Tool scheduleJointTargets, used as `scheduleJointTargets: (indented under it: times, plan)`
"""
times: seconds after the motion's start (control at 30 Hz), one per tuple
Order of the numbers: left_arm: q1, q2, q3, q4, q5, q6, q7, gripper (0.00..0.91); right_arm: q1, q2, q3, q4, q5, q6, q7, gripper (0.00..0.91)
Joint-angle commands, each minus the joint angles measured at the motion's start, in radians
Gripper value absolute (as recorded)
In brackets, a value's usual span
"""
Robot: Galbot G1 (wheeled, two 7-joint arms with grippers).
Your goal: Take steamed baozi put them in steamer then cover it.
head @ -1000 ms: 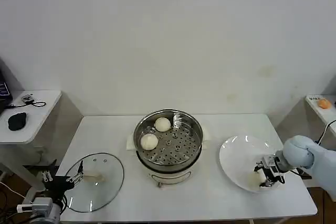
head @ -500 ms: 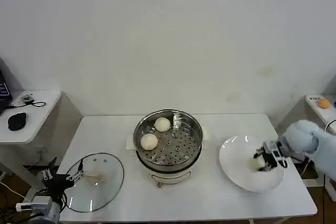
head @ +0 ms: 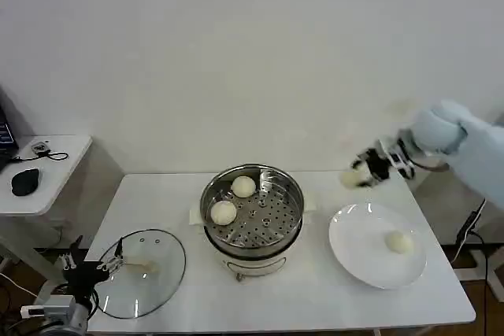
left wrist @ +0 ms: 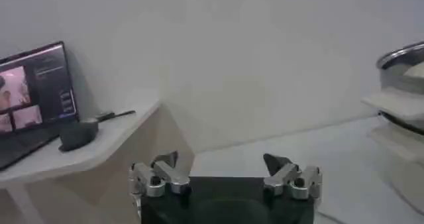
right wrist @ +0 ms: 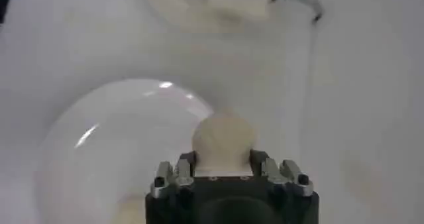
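Holding a baozi (right wrist: 224,139) in right gripper (head: 364,171) jaws | left gripper (left wrist: 225,169) jaws apart

A white plate (head: 362,261) rests on the table (head: 315,297), near its right end. Left of the table stands a side desk (head: 47,186) carrying a black mouse (head: 26,181), a laptop (left wrist: 33,86) and a small cabled gadget (head: 39,148).
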Motion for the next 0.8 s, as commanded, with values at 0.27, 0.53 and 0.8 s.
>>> scheduleJointTargets:
  times: [0.27,0.53,0.8]
  plan:
    - [0.032,-0.004,-0.074,-0.017,-0.010,0.001,0.001,0.907,0.124,0.419,-0.170,-0.006,0.064,0.053,-0.002,0.554]
    - [0.043,-0.018,-0.091,-0.015,-0.011,0.002,0.000,0.907,0.097,0.411,-0.239,0.082,-0.005,0.153,-0.017,0.574]
    - [0.048,-0.033,-0.094,-0.022,-0.008,0.001,0.000,0.907,0.062,0.388,-0.292,0.110,-0.115,0.276,0.029,0.564]
